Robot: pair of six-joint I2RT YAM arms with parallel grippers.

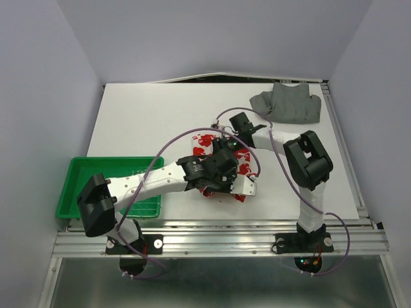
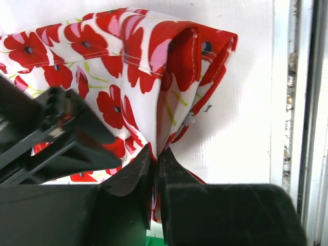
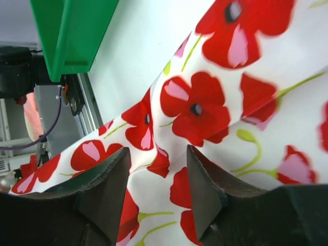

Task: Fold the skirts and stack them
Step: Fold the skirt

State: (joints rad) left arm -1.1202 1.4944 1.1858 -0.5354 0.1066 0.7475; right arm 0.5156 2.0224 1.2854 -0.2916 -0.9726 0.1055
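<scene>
Working over a white tabletop (image 1: 148,122) boxed in by pale grey walls (image 1: 38,77). Pinching a fold of the red-flowered skirt (image 2: 128,61) mid-table with the left gripper (image 2: 155,151), clamped tight on cloth. Holding the right gripper (image 3: 158,154) parted just above the same skirt. Noting the grey skirt (image 1: 289,102) crumpled at the far right corner and the green tray (image 1: 77,173) at the near left edge.

A white surface (image 1: 148,122) filled the middle of the overhead view, closed in by plain pale walls: a back wall (image 1: 212,38), a left wall (image 1: 38,128) and a right wall (image 1: 382,128). Aluminium rails (image 1: 218,239) ran along its near edge, and a side rail (image 1: 345,147) lined its right edge. Below the rails lay a dull grey area (image 1: 212,289), floor or panel, hard to tell which. The light was soft and even.
</scene>
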